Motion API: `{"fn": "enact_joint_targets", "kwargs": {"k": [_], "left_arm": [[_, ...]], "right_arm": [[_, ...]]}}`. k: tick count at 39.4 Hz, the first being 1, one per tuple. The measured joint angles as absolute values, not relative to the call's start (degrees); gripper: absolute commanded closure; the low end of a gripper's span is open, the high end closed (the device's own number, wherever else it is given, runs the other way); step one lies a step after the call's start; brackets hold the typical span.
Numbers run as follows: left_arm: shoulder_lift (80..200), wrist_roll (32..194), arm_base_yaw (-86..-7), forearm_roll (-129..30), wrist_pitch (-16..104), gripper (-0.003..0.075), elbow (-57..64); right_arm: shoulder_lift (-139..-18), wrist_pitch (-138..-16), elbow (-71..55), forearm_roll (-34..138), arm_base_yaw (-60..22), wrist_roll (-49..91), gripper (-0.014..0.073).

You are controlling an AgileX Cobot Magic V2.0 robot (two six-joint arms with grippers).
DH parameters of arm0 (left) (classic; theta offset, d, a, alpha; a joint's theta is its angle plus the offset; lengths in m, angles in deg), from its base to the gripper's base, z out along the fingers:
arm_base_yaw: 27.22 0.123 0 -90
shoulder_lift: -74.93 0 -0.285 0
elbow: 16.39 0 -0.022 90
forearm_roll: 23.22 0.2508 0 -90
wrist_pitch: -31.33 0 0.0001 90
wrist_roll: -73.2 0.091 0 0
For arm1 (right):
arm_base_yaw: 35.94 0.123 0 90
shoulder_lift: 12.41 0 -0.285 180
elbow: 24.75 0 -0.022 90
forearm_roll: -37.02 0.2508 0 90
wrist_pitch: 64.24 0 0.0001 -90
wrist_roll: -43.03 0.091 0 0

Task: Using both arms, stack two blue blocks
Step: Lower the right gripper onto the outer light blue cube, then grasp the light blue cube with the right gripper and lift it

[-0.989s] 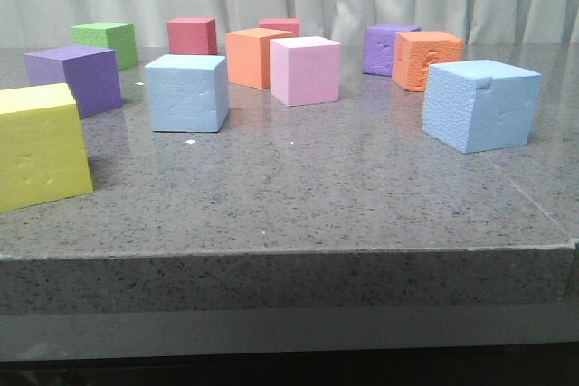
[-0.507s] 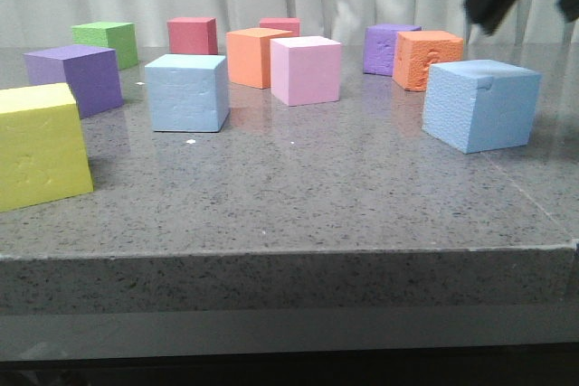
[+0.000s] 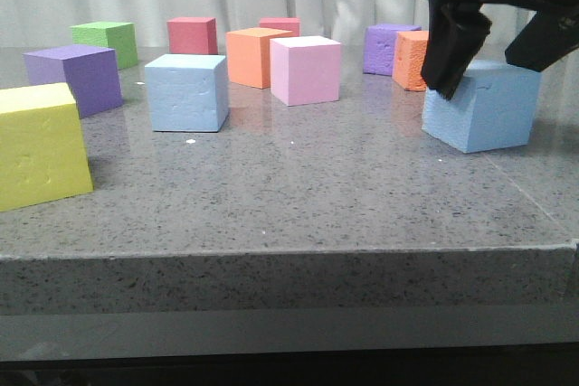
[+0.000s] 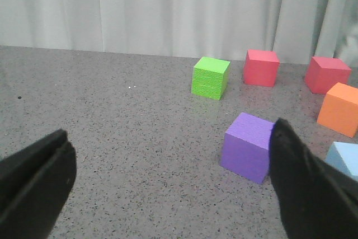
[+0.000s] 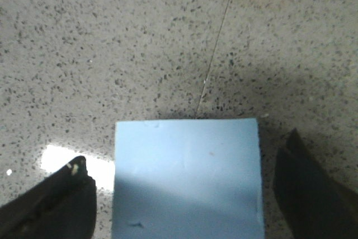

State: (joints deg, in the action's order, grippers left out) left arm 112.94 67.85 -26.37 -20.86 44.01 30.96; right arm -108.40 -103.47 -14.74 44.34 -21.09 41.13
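Down from the upper right corner of the front view has come the black right gripper (image 3: 493, 61), now hanging over the rough-textured light blue foam cube (image 3: 484, 108), which sat uncovered a second ago. Its angular fingers (image 3: 455, 53) are spread apart, one on each side of that cube's top. One finger overlaps the cube's near-left upper corner in the front view, the other stands by its far-right top edge; whether either touches the foam cannot be told. In the right wrist view the same rough blue cube (image 5: 187, 178) lies squarely between the two dark fingers (image 5: 53, 208), with a sliver of grey speckled stone table (image 5: 168, 43) showing on either side of it, so the jaws straddle it without closing.

Well apart from that gripper, across the table toward the robot's left, stands the smoother, paler blue foam cube (image 3: 187, 92), upright and alone, with a pink foam cube (image 3: 306, 70) between it and the gripper.

The black left gripper (image 4: 168, 194) shows only in its own wrist view, fingers (image 4: 310, 186) wide apart and holding nothing. Beyond them sit a purple foam cube (image 4: 250, 148), a green foam cube (image 4: 210, 78) further off, and a corner of the paler blue cube (image 4: 344, 159) just beside one fingertip.
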Motion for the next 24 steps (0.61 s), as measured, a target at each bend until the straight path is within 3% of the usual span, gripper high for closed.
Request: {"fn": "enact_joint_targets", "kwargs": {"k": [12, 24], "left_arm": [[112.94, 67.85, -26.37, -20.86, 44.01, 0.0042, 30.96], [112.94, 67.85, -26.37, -20.86, 44.01, 0.0042, 30.96]], "right_arm": [[-109.49, -103.86, -15.11, 44.34, -21.09, 41.13, 0.0199], [-109.25, -108.06, -20.88, 44.34, -18.46, 41.13, 0.0204]]}}
